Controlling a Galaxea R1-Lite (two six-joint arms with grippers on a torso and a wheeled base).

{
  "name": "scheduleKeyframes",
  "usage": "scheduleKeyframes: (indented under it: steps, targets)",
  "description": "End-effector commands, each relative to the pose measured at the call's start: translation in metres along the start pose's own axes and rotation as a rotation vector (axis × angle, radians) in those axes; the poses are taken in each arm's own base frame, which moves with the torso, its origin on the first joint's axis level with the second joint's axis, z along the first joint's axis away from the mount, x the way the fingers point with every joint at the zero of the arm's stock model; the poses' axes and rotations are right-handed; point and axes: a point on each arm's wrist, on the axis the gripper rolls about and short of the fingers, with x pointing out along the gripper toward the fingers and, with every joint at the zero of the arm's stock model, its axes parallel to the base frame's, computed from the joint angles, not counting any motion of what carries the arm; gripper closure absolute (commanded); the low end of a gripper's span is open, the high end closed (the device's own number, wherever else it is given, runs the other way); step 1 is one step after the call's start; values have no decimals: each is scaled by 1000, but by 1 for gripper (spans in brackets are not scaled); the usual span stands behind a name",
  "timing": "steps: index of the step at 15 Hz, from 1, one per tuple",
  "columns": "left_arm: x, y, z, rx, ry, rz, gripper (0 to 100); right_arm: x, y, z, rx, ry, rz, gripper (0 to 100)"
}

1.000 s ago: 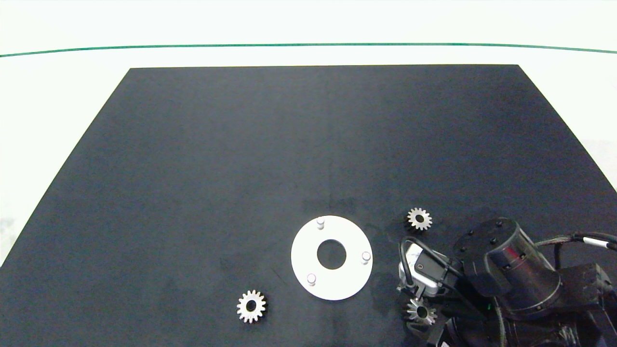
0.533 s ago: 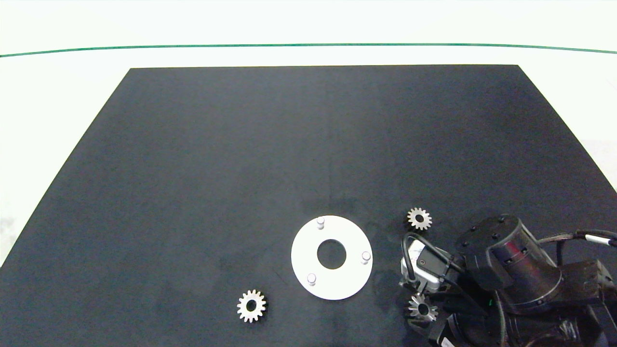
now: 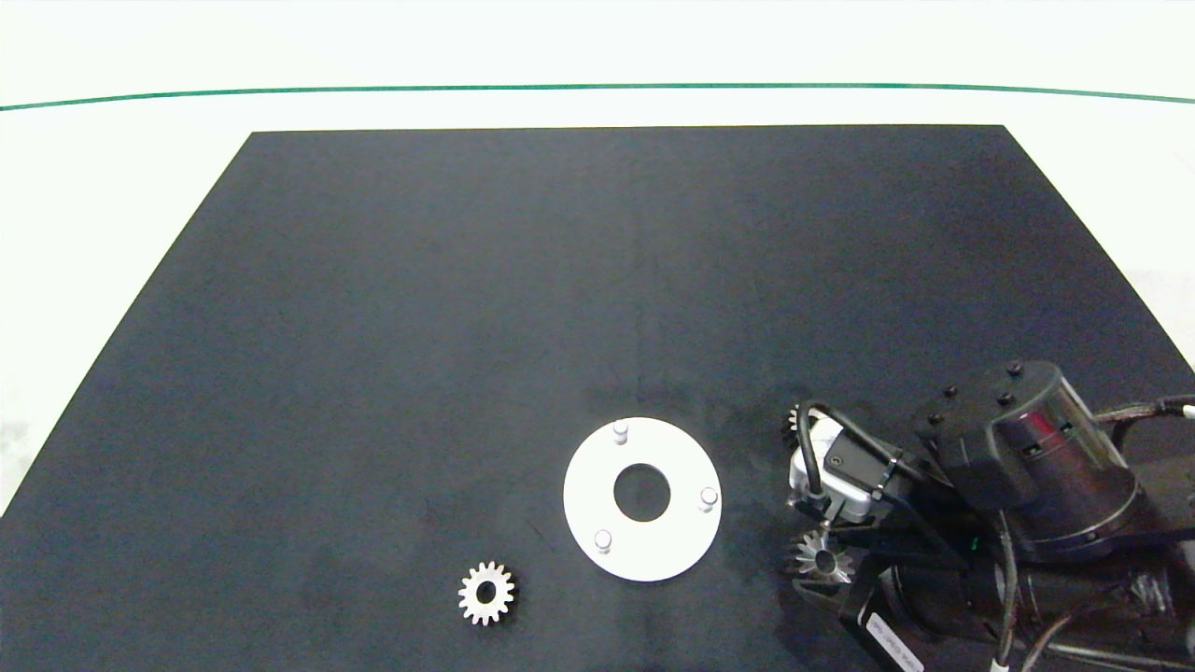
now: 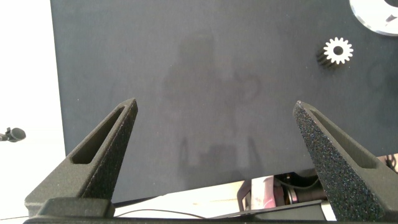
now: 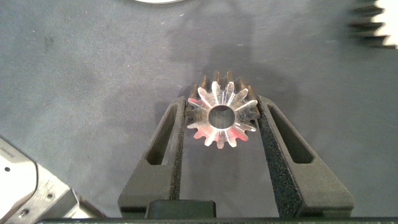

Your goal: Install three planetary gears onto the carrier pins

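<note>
At the lower right of the head view, the right gripper [image 5: 222, 127] clamps 1 planetary gear [image 5: 221, 116] between its fingers, right of the white disc [image 3: 642, 499] with 3 bare carrier pins [image 3: 621, 432]. A second gear [image 3: 486, 593] lies lower left. The left gripper [image 4: 214, 118] stands wide apart.
</note>
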Motion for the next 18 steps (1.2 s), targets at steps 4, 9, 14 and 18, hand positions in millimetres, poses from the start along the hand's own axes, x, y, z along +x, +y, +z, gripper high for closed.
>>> scheduleKeyframes:
  steps: [4, 9, 14, 18]
  targets:
    - [0, 0, 0, 1, 3, -2, 0, -16, -8, 35, 12, -89, -28, 90]
    - [-1, 0, 1, 1, -5, 3, 0, -4, 3, 52, -18, -85, -25, 90]
    - [-1, 0, 1, 1, -4, 2, 0, 8, 7, 60, -29, -72, -23, 90]
    - [-1, 0, 1, -1, -7, 3, 0, 14, 12, 68, -36, -76, -15, 90]
